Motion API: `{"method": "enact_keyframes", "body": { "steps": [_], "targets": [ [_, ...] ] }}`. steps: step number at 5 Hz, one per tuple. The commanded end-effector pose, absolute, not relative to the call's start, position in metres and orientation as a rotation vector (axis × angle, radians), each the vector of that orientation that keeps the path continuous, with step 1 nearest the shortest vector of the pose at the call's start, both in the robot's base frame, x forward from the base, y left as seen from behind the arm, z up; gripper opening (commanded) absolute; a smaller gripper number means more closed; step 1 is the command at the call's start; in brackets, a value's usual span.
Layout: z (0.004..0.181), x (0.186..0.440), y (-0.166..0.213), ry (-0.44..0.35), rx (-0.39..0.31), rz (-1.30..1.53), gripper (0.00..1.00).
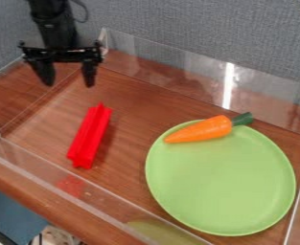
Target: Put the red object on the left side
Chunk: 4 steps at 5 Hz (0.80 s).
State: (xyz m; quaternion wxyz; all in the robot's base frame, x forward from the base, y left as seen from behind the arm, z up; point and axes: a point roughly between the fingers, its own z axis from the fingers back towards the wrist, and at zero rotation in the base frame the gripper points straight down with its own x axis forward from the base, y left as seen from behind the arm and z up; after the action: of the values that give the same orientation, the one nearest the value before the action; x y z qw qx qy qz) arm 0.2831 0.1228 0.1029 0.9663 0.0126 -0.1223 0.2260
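Observation:
The red object (89, 134) is a long bright red block with a lengthwise groove, lying flat on the wooden table left of centre. My gripper (66, 75) hangs above the table at the upper left, beyond the block's far end and apart from it. Its black fingers (45, 74) point down and stand open with nothing between them.
A light green plate (222, 182) lies at the right, with an orange carrot (203, 129) with a green top on its far rim. Clear plastic walls (191, 72) edge the wooden table (152, 96) at the back, left and front.

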Motion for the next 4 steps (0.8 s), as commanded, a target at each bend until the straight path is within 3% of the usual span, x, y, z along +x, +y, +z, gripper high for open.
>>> {"method": "enact_keyframes", "body": {
  "steps": [1, 4],
  "targets": [
    [0.103, 0.287, 0.106, -0.268, 0.029, 0.415, 1.00],
    [0.097, 0.289, 0.124, -0.261, 0.056, 0.539, 1.00]
  ]
}}
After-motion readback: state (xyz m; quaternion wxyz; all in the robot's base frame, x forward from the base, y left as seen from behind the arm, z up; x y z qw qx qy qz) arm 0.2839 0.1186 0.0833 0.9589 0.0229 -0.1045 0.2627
